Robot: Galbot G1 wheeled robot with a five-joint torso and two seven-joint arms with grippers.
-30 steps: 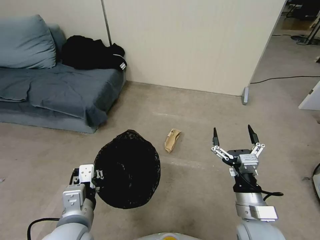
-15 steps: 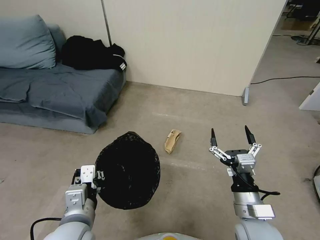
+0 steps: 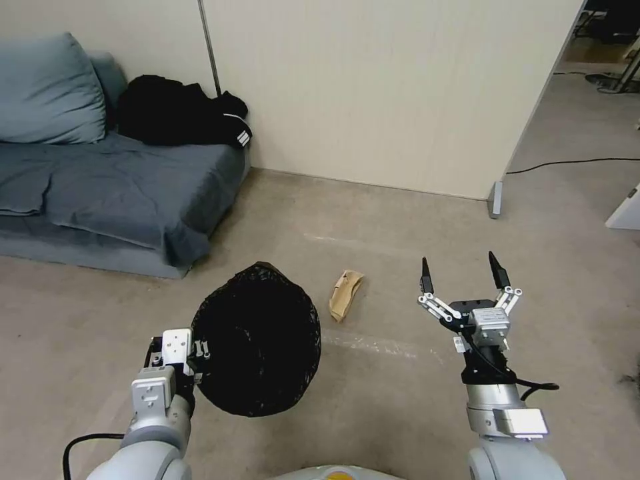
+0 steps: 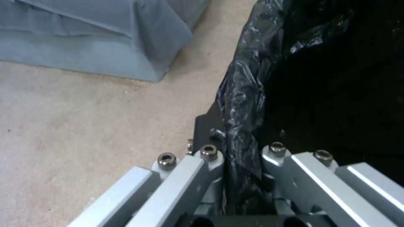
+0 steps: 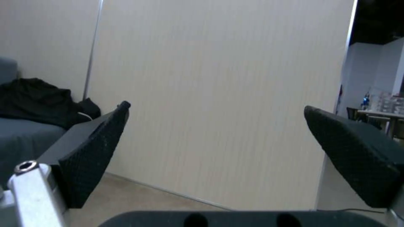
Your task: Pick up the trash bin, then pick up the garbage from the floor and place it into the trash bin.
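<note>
1. Head view: the round trash bin lined with a crinkled black plastic bag [image 3: 257, 340] hangs above the beige floor [image 3: 373, 393], carried by the left gripper [image 3: 198, 352] at the rim on the robot's left side.
2. In the left wrist view that gripper's silver fingers [image 4: 210, 157] are pressed together on the bag-covered rim [image 4: 240, 126], one finger outside the bin and one inside, so I judge the first step, lifting the bin, done.
3. A tan crumpled paper wrapper [image 3: 345, 295] lies on the floor just beside the bin's far right edge, between it and the right gripper [image 3: 460, 273].
4. The right gripper is held out level above the floor, its black-tipped fingers [image 3: 425, 272] spread wide and holding nothing; it points towards the cream partition wall [image 5: 219, 94].
5. What remains, as I see it: the wrapper has not been picked up, nor dropped into the bin.
</note>
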